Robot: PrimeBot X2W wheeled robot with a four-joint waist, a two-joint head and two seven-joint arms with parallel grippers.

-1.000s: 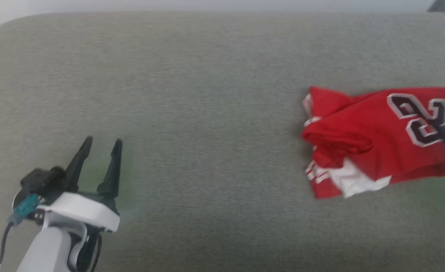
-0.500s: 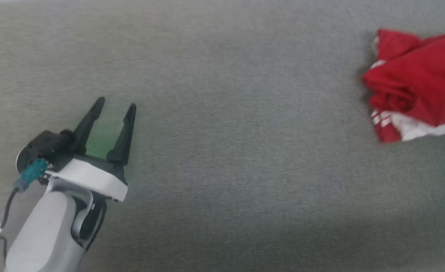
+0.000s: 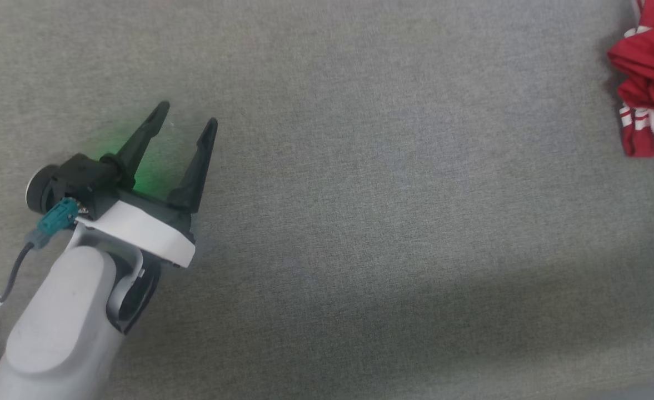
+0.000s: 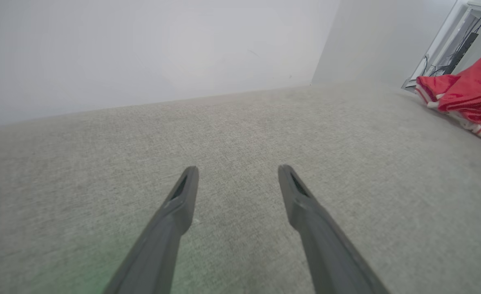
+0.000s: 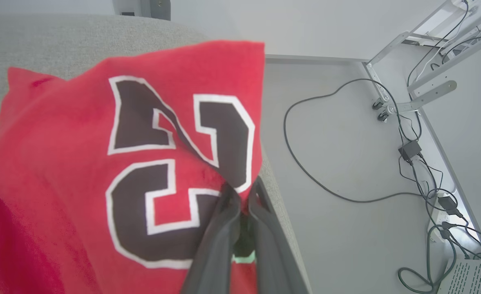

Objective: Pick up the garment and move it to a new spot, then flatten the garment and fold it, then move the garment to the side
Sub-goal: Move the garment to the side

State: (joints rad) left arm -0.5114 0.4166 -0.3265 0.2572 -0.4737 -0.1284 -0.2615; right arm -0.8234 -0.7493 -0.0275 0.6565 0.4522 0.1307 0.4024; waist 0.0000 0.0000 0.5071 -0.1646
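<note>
At the right edge of the grey fabric desk (image 3: 360, 166), the red jersey shirt with black white-outlined numerals (image 5: 81, 163) sits clamped in the right gripper's (image 5: 243, 185) jaws. The left gripper (image 3: 186, 113) hovers well apart, jaws spread.

The pale grey left forearm (image 3: 54, 333) rises from the lower left corner of the head view. It ends in a white wrist collar (image 3: 138, 236) with a teal plug (image 3: 55, 218) at its side. Beyond the collar, the left gripper (image 3: 188, 112) points up and slightly right, its two long dark fingers (image 4: 175, 212) spread wide with nothing between them. The right gripper (image 5: 242, 183) has its two dark fingers pressed together, pinching a fold of the red jersey-style garment (image 5: 52, 171) at its black, white-outlined numerals.
</note>
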